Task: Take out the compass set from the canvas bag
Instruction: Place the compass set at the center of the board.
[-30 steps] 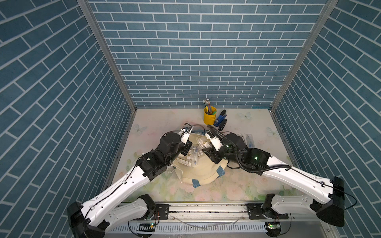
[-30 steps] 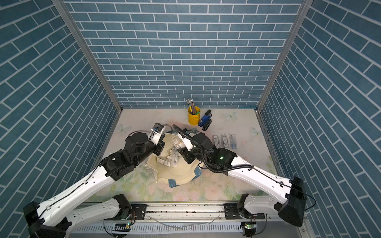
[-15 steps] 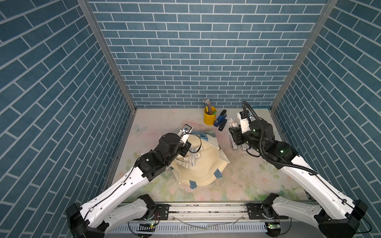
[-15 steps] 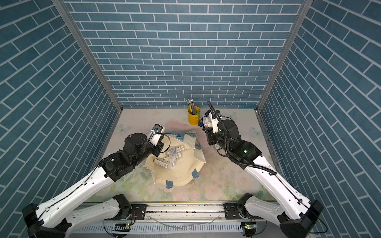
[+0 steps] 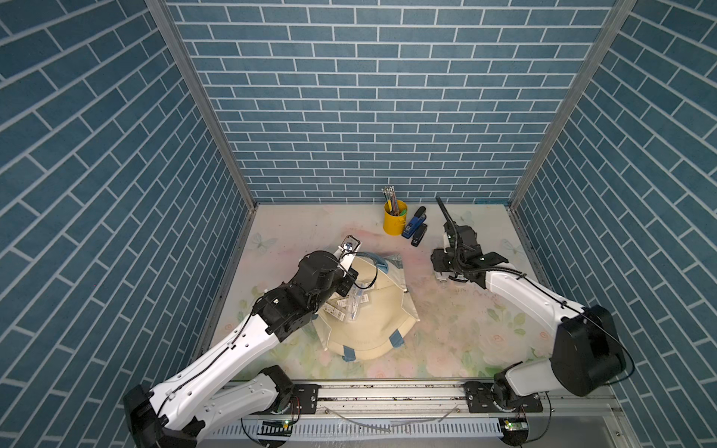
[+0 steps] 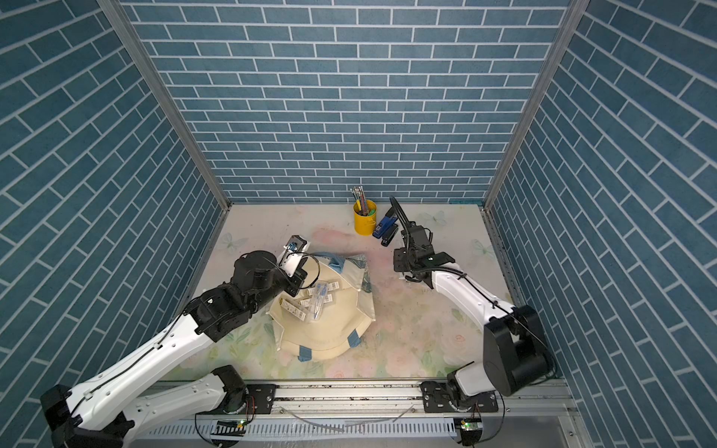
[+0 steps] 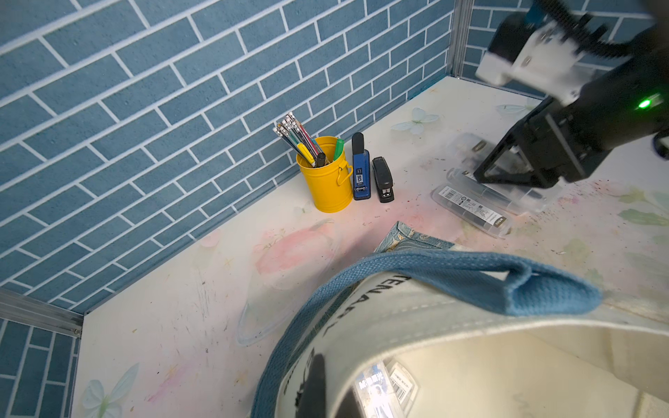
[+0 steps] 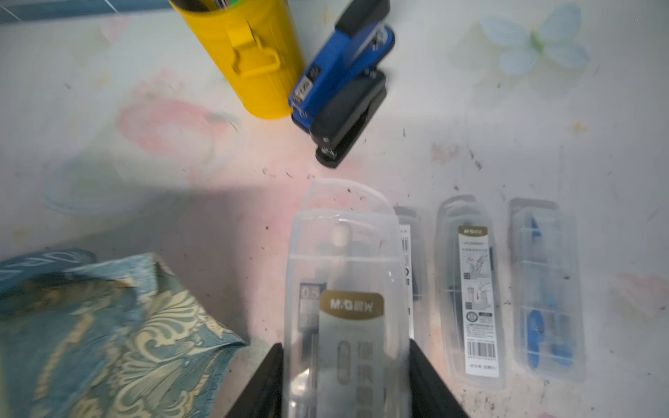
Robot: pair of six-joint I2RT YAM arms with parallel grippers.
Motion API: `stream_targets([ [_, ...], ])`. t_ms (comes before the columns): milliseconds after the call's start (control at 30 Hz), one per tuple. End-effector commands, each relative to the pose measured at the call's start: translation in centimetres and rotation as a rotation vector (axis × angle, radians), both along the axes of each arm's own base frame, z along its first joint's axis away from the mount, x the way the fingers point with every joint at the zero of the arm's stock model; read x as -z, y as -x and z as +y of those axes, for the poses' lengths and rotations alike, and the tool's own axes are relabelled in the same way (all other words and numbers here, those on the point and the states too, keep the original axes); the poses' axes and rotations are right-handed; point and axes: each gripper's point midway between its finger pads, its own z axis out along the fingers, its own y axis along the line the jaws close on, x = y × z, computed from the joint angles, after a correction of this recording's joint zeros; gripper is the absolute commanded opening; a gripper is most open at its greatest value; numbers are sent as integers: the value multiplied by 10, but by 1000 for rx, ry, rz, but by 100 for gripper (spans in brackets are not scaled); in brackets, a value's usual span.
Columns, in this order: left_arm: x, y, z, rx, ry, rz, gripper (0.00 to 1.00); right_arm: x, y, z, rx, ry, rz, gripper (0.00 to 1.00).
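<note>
In both top views the canvas bag (image 5: 372, 329) lies on the counter (image 5: 465, 322) in front of the left arm, its mouth open on that arm's side, and several clear cases (image 5: 351, 304) show inside it. The left gripper (image 5: 349, 282) sits at the rim of the mouth. The right gripper (image 5: 443, 274) is well apart from the bag, low over the counter near the black stapler (image 5: 419, 236), the blue stapler (image 5: 413, 227) and the yellow pencil cup (image 5: 395, 219). From above we cannot tell what it holds, since the wrist covers it. In the left wrist view we see the bag's cream rim and its blue strap handle (image 7: 452, 275) close up. One dark fingertip (image 7: 315, 380) lies against the fabric at the rim, so we read the left gripper as closed tight on the bag's edge. Labelled cases lie in the bag's interior below it. Farther off, the right gripper (image 7: 506, 170) stands over a cluster of clear cases on the counter, blurred. In the right wrist view the right gripper's jaws stand partly apart, clamped on the long sides of one compass set (image 8: 347, 289) in a clear case with a gold-and-white label. Just beside it three more cases (image 8: 470, 289) lie in a row on the counter, and the held set overlaps the nearest one. The held set is clear of the counter. The bag's teal leaf panel (image 8: 119, 336) shows to one side, apart from the set.
</note>
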Motion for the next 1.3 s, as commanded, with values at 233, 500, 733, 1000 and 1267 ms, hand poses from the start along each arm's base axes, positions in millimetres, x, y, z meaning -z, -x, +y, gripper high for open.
stream_targets([
  [233, -17, -2, 0, 0, 57, -57, 0, 43, -17, 25, 33, 26, 67, 19],
  [500, -16, -3, -3, 6, 59, -55, 0, 58, -22, 35, 8, 78, 82, 23],
  [733, -14, -2, -1, 3, 60, -53, 0, 64, -26, 33, 13, 115, 83, 30],
  [1000, -14, -2, -2, 4, 63, -53, 0, 69, -33, 33, 14, 140, 85, 37],
  [1267, -14, -2, -2, 6, 63, -54, 0, 73, -36, 33, 11, 158, 82, 46],
])
